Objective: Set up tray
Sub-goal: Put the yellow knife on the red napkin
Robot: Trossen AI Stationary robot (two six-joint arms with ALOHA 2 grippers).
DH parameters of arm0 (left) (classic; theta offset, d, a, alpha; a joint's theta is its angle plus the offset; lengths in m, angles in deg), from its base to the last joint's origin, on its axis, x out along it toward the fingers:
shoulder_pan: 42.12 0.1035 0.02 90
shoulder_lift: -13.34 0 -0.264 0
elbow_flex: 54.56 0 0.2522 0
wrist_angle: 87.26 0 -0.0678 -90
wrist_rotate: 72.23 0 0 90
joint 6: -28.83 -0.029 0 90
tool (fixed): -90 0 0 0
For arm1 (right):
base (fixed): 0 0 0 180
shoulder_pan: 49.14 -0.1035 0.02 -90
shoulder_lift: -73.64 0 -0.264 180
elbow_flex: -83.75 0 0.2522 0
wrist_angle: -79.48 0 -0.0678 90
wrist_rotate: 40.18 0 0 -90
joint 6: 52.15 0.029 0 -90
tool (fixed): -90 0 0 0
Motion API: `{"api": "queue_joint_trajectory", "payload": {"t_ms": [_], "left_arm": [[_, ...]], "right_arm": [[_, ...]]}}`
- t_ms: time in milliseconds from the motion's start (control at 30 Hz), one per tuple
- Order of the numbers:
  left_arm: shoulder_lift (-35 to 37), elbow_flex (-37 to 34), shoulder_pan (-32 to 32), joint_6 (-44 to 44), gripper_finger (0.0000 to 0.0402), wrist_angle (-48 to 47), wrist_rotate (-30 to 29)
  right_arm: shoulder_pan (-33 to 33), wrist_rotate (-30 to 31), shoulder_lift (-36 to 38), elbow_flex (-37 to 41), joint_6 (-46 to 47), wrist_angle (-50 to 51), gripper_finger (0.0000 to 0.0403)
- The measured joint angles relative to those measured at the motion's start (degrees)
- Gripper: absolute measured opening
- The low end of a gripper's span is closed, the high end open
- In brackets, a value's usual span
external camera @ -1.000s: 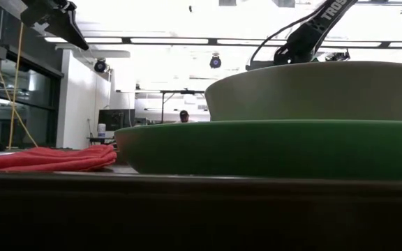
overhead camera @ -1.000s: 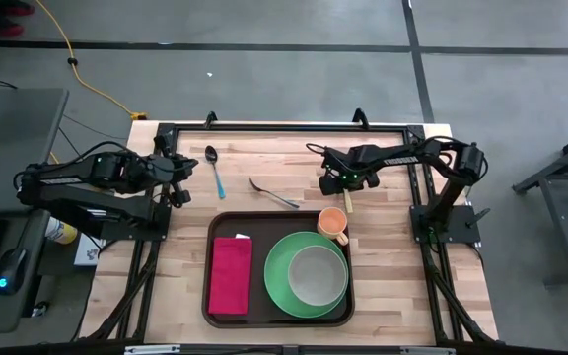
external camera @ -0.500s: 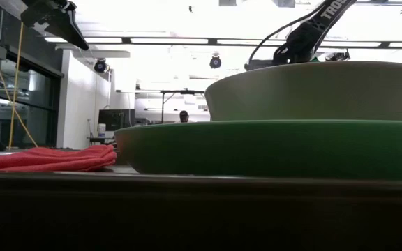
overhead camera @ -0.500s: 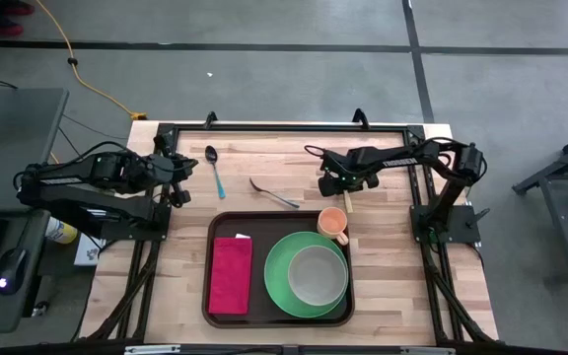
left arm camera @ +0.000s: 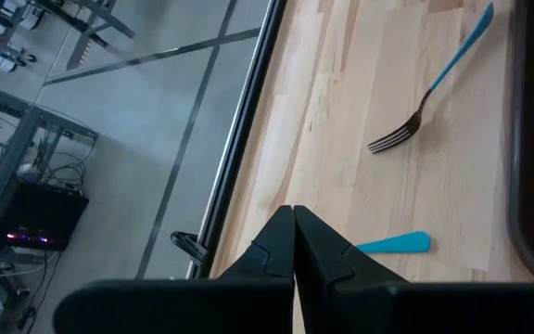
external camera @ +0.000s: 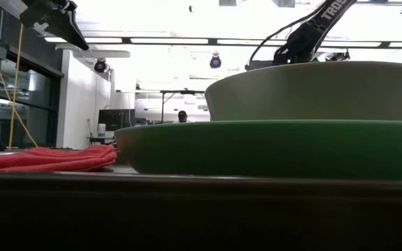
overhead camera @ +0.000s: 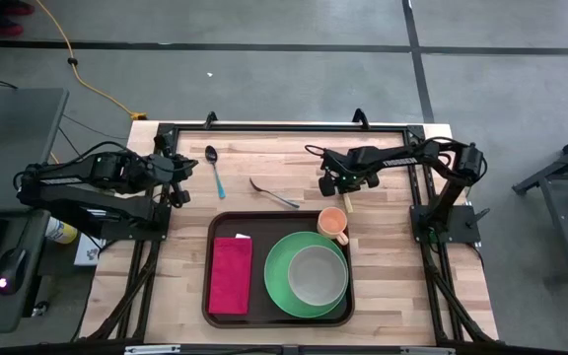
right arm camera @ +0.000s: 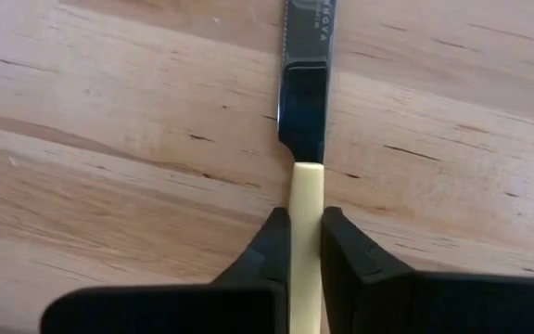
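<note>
A knife (right arm camera: 304, 102) with a dark blade and a cream handle lies flat on the wooden table (overhead camera: 383, 256), just beyond the tray's far right corner. My right gripper (right arm camera: 305, 232) points down over it, shut on the handle. The dark brown tray (overhead camera: 279, 222) holds a red napkin (overhead camera: 230, 274), a green plate (overhead camera: 282, 286) with a pale bowl (overhead camera: 316, 273) on it, and an orange cup (overhead camera: 332, 224). Raised over the table's left side, my left gripper (left arm camera: 294, 243) is shut on nothing. My right gripper pinches the knife's cream handle (right arm camera: 306, 186) between its two fingers, close to where the handle meets the blade. The fingers come from above, pointing down, one on each long side of the handle. The knife lies flat on the table.
A fork (overhead camera: 274, 193) and a blue-handled spoon (overhead camera: 214, 169) lie on the table beyond the tray's far edge. A black frame (overhead camera: 284, 128) runs along the table's far and side edges. Bare wood shows to the left and right of the tray.
My right gripper has shut on the knife's handle without shifting over the table. The knife lies where it was.
</note>
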Motion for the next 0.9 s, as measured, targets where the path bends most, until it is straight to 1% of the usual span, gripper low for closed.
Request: {"api": "queue_joint_trajectory", "payload": {"t_ms": [167,333,400,567,733,833,900], "left_arm": [[0.0,0.0,0.0,0.0,0.0031,0.0,0.0],[0.0,0.0,0.0,0.0,0.0031,0.0,0.0],[0.0,0.0,0.0,0.0,0.0031,0.0,0.0],[0.0,0.0,0.0,0.0,0.0031,0.0,0.1],[0.0,0.0,0.0,0.0,0.0031,0.0,0.1],[0.0,0.0,0.0,0.0,0.0031,0.0,0.2],[0.0,0.0,0.0,0.0,0.0031,0.0,0.8]], "right_arm": [[0.0,0.8,0.6,0.0,-0.1,1.0,0.0011],[0.7,3.1,5.3,0.2,-1.2,5.5,0.001],[1.4,3.3,7.6,0.6,-1.3,9.7,0.001],[2.3,5.9,13.4,0.2,-1.7,17.9,0.001],[2.1,4.0,19.7,0.2,-1.1,24.9,0.001],[0.1,1.9,23.3,0.2,1.0,28.6,0.001],[-1.9,0.8,25.9,0.2,3.1,29.2,0.001]]}}
